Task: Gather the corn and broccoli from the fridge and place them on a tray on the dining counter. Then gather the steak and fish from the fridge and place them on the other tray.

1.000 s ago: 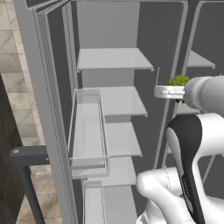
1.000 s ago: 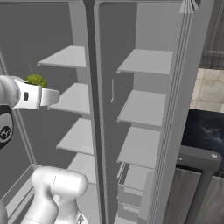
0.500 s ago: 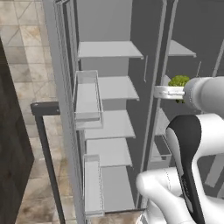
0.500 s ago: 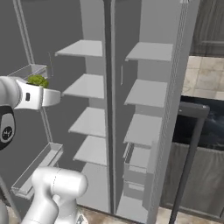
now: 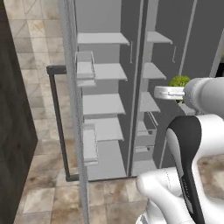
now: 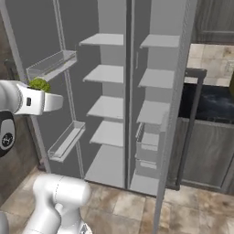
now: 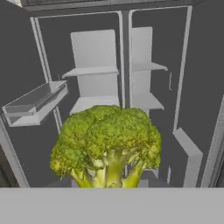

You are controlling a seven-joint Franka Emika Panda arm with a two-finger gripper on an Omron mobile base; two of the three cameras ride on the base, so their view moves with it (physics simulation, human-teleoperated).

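Kitchen floor is tan stone tile, with the fridge (image 5: 109,96) standing open in front of the base, both doors swung wide. Grey inner walls, a centre divider, pale shelves (image 6: 107,107) stacked on each side of it. Every shelf I can see is bare. Low in the right compartment sit a couple of drawers (image 6: 147,139); contents not readable.

Door bins: left base view has two clear bins (image 5: 85,70) on the left door, one high, one lower. Right base view shows the same two bins (image 6: 51,65) on the door nearest the arm. Both look see-through with nothing visible inside them.

Broccoli (image 7: 106,146) is out of the fridge, held up in front of the open compartments. Hand view has it big and close: lumpy green head up, paler stalk running down to the bottom edge, where the fingertips are hidden. In the left base view the broccoli (image 5: 179,81) sits at the end of the white wrist, right of the shelves and level with the middle ones. Right base view puts it at the far left, just in front of the door's edge.

Gripper (image 5: 177,89): narrow, clamped on the broccoli stalk. Fingers themselves are not visible, but the floret hangs in mid-air off the hand with nothing under it.

Dark counter edge (image 6: 208,103) shows past the right door.
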